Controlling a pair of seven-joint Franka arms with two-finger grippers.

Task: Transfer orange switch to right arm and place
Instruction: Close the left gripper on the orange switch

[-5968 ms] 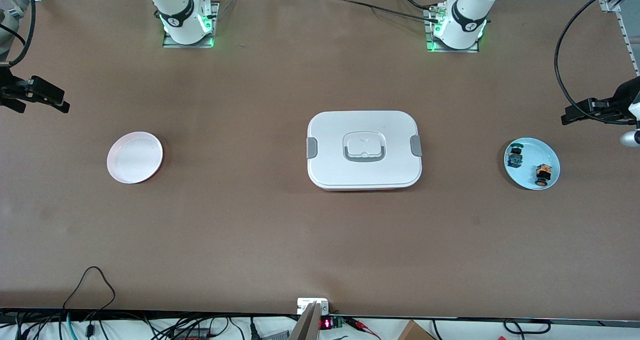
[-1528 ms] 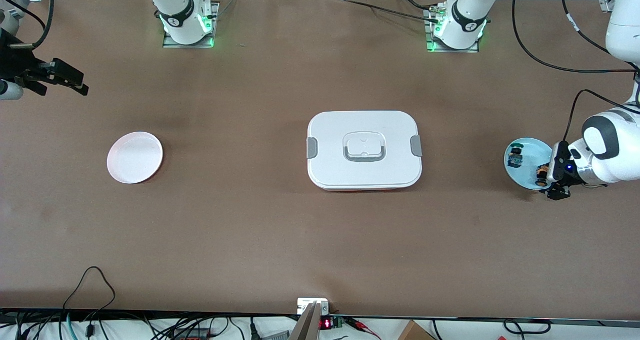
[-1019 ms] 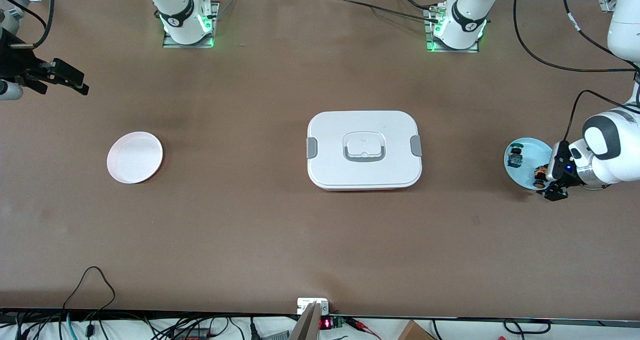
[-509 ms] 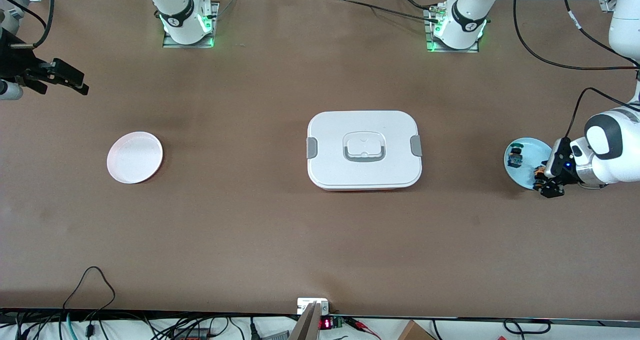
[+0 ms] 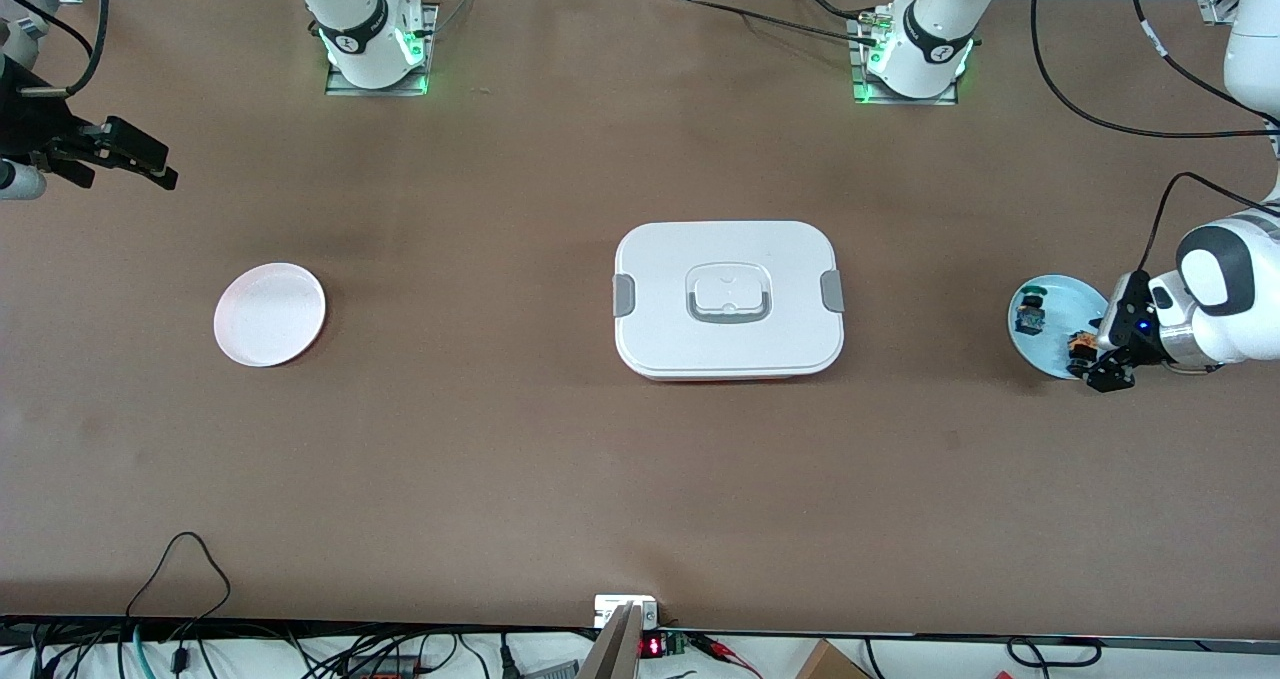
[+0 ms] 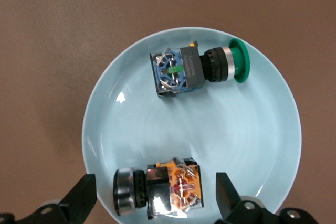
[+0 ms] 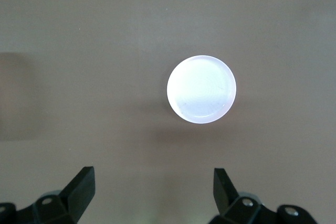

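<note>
Since a moment ago the left end effector has edged slightly away from the pale blue plate, its open fingers straddling the orange switch, which lies on that plate near the blue switch with the green cap. The right end effector, open, waits above the bench with the white plate below it.

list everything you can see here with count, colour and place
orange switch: 1, orange-yellow body, on the blue plate
blue switch: 1, blue body, green cap, on the same plate
blue plate: 1, light blue, left arm's end of the table
white plate: 1, white, right arm's end
lidded box: 1, white, grey latches, mid-table
left gripper: 1, black, open, straddling the orange switch
right gripper: 1, black, open, waiting above the table's right-arm end
</note>
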